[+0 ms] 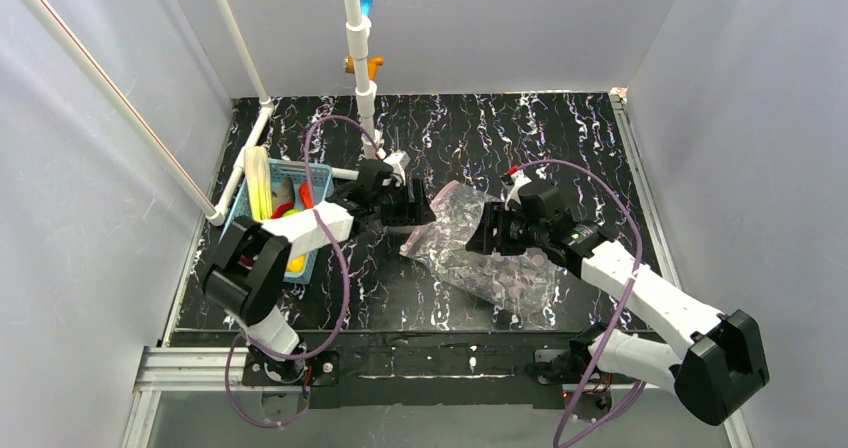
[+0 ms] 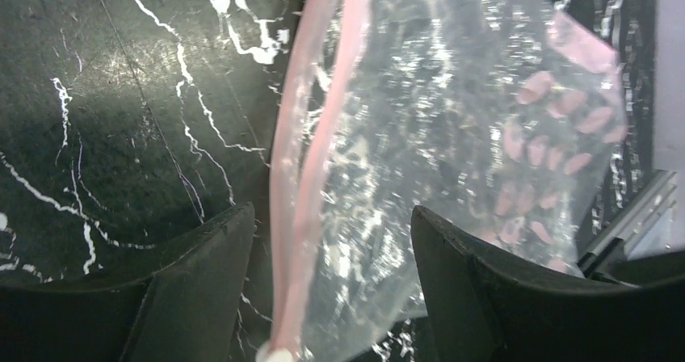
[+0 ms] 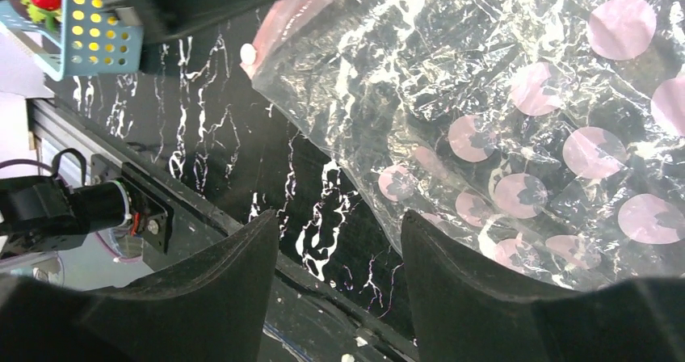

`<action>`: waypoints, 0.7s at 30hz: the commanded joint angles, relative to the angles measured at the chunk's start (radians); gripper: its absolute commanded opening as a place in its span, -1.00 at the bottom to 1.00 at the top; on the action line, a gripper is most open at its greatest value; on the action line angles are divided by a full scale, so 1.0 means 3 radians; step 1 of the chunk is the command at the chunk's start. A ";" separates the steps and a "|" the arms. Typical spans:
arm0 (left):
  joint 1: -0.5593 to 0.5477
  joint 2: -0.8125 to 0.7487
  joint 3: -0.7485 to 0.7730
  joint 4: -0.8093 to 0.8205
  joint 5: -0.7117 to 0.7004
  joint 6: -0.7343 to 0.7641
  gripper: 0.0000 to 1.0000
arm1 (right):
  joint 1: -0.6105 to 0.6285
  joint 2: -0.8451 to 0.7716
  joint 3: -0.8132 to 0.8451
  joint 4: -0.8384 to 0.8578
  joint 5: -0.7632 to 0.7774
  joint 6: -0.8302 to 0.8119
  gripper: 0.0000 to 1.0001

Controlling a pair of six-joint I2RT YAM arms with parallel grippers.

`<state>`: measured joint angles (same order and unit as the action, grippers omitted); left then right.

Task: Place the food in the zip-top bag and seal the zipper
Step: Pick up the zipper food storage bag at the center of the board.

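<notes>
Two grippers, both with jaws apart. The zip-top bag's [image 1: 480,253] zipper [image 2: 311,136] runs between the left gripper's [image 2: 331,216] jaws. The bag's dotted edge lies just beside the right gripper [image 3: 339,220].

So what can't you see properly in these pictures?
- Top view: the left arm covers part of the basket, so some food inside is partly hidden.
- Top view: the left gripper hides part of the zip-top bag's mouth.
- Left wrist view: the zipper is blurred and cut off top and bottom.
- Right wrist view: the corner cuts off the basket.
</notes>
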<state>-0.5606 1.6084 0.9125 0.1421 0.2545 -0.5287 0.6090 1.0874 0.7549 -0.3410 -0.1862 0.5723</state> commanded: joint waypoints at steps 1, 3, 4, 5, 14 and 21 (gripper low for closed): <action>-0.0019 0.0300 0.0121 0.0124 0.0055 -0.0019 0.44 | 0.0000 -0.0194 -0.0060 0.0060 0.0016 -0.0057 0.30; -0.0019 0.0343 0.0075 0.0231 0.0143 -0.0089 0.32 | 0.0000 -0.0229 -0.0085 0.0047 0.0050 -0.0073 0.30; -0.0022 0.0322 0.0026 0.0332 0.0207 -0.0122 0.21 | 0.0000 -0.0236 -0.0092 0.0043 0.0062 -0.0081 0.30; -0.0029 0.0289 -0.0030 0.0450 0.0258 -0.0158 0.10 | 0.0001 -0.0239 -0.0097 0.0043 0.0069 -0.0089 0.30; -0.0064 -0.0167 -0.0318 0.0671 0.0299 -0.0300 -1.00 | 0.0000 -0.0019 0.0019 0.0130 0.0004 -0.0051 0.30; -0.0096 -0.0806 -0.0291 0.0290 0.0295 -0.0042 -1.00 | 0.0017 0.0519 0.1065 -0.0917 0.1137 0.0401 0.65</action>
<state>-0.5793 1.5014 0.8173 0.2902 0.3374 -0.6000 0.6098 1.1750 0.8350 -0.4358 -0.0728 0.6063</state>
